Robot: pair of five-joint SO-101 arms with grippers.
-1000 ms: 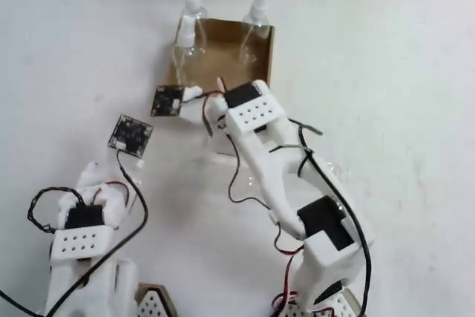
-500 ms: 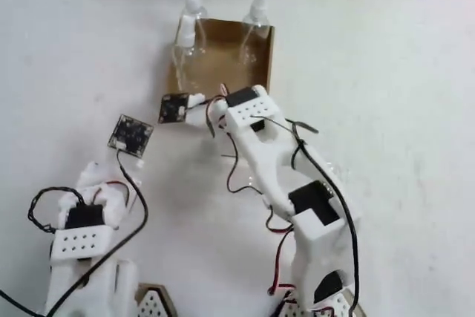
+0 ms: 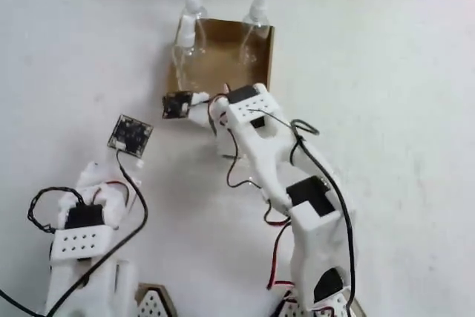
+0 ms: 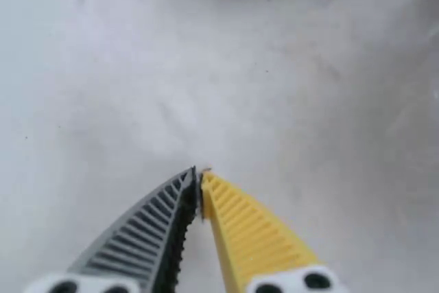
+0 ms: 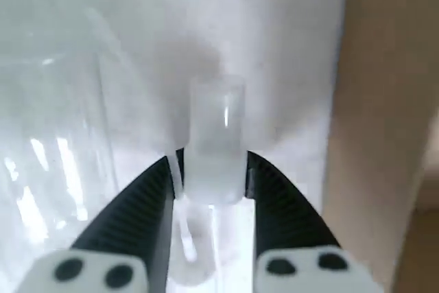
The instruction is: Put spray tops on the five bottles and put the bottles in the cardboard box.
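Pincer states: right pincer [image 5: 209, 171] clamps spray top [image 5: 216, 132] beside cardboard box [image 5: 384, 135]; left pincer [image 4: 199, 182] fully closed, empty.

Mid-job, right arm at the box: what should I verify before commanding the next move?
1. Right end effector shut on the spray top: ok.
2. Spray top centred between the fingers: ok.
3. Spray top seated on a bottle: cannot tell.
4. Bare floor free in the cardboard box: ok.
5. Left end effector shut, empty, over the table: ok.
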